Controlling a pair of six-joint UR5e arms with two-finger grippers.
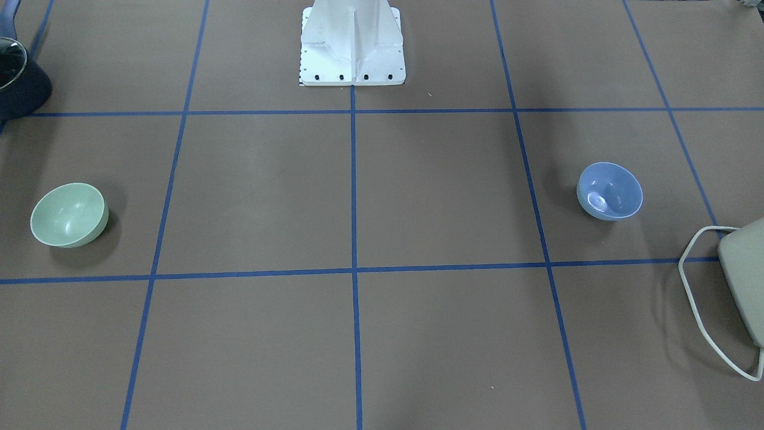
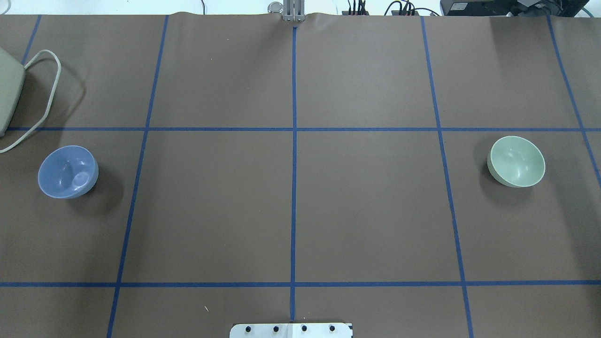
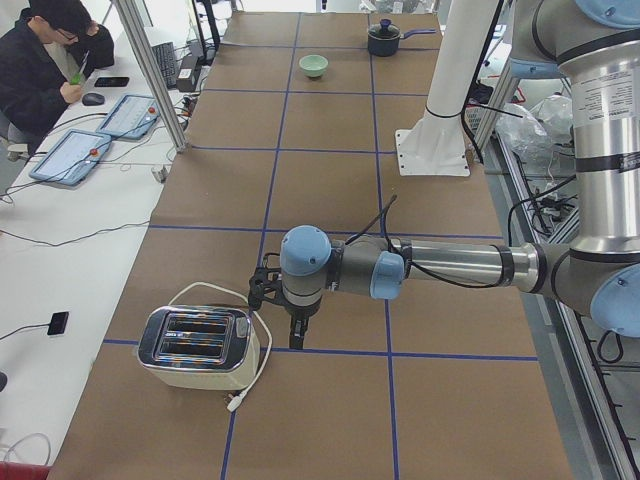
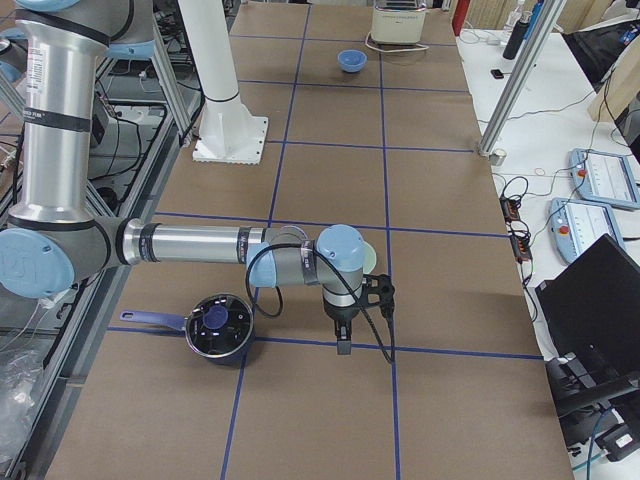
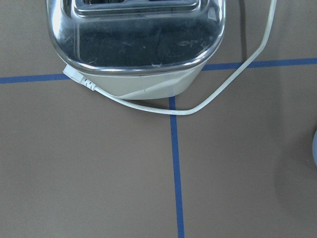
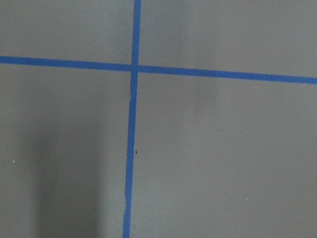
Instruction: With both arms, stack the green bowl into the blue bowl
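The green bowl (image 1: 69,215) stands upright and empty on the brown table, far to the robot's right (image 2: 517,161). The blue bowl (image 1: 609,191) stands upright and empty far to the robot's left (image 2: 67,172). Neither gripper shows in the overhead or front views. My left gripper (image 3: 297,338) hangs pointing down beside the toaster, and the arm hides the blue bowl there. My right gripper (image 4: 343,342) hangs pointing down just in front of the green bowl (image 4: 371,256). Both are open.
A cream toaster (image 2: 8,89) with a looped white cable (image 5: 218,94) stands beyond the blue bowl. A dark pot (image 4: 218,326) with a lid sits near the right arm. The white bolted base (image 1: 352,54) stands at the robot's side. Blue tape lines cross the table.
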